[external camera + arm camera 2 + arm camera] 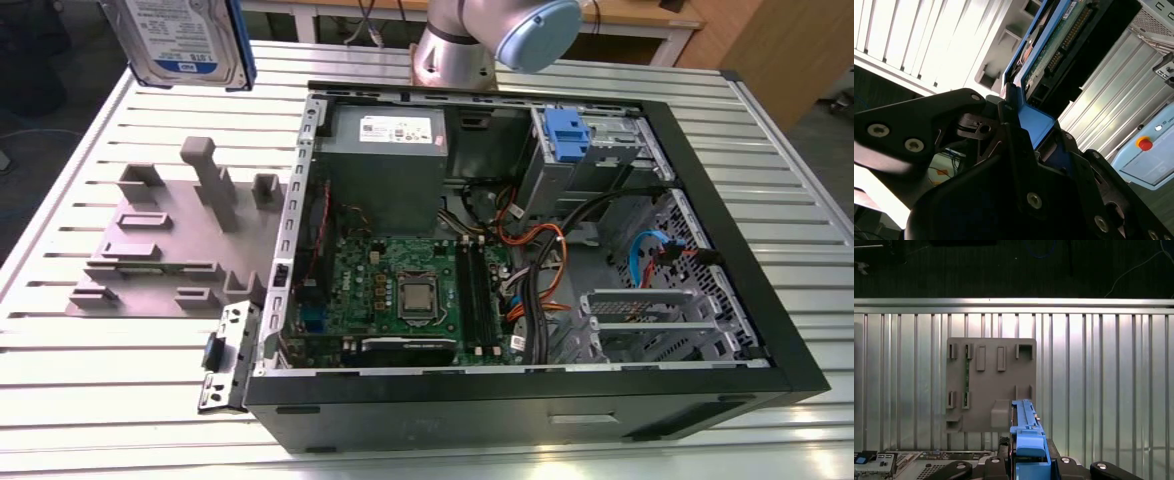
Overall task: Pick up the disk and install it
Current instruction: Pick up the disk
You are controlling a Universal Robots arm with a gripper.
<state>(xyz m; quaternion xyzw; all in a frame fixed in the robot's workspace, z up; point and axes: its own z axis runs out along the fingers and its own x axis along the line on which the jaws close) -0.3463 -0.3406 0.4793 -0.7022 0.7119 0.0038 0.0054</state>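
The disk [180,40], silver with a white-and-blue label and blue rails, hangs upright in the air above the table's far corner at the exterior view's left. In the second wrist view my gripper [1029,130] is shut on the disk [1054,45] at its blue rail, and the drive's green circuit side faces the camera. In the first wrist view the disk [1026,425] shows edge-on as a blue rail rising from the gripper [1029,462], high over the grey fixture plate [989,385].
The open computer case [747,250] lies on the slatted metal table [80,360], with a blue latch [567,135] in its far drive bay and a metal drive cage [647,320] nearer. The grey fixture plate [174,240] has upright posts. The arm's base [461,55] stands behind the case.
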